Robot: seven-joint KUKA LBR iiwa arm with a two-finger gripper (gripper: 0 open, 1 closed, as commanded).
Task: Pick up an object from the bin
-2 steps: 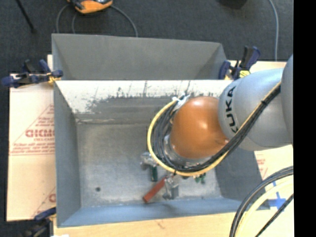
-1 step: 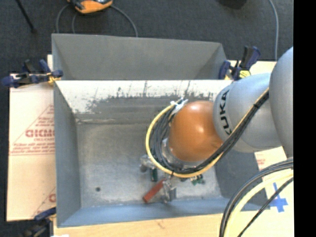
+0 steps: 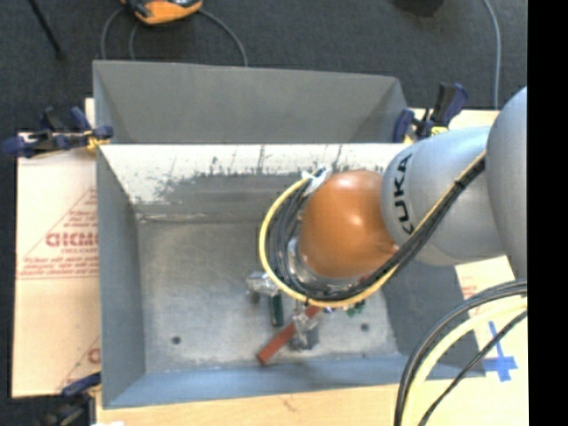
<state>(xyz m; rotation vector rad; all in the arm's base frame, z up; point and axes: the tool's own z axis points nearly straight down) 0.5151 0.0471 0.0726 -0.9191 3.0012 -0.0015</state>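
A red stick is seen near the front wall of the bin, just beside the gripper, whose grip cannot be told. It is judged light and stiff, best taken mid-length.

Reddish-brown bar — slim, elongated, lying flat on the floor of the bin, near the front wall and about mid-width. It sits on a diagonal: the lower-left end points at the front wall, the upper-right end runs up to the hand; contact can't be told. Just behind it is a small dark green piece, short and narrow. Left of that is a small silvery-grey piece — shape unclear. All three lie close together.
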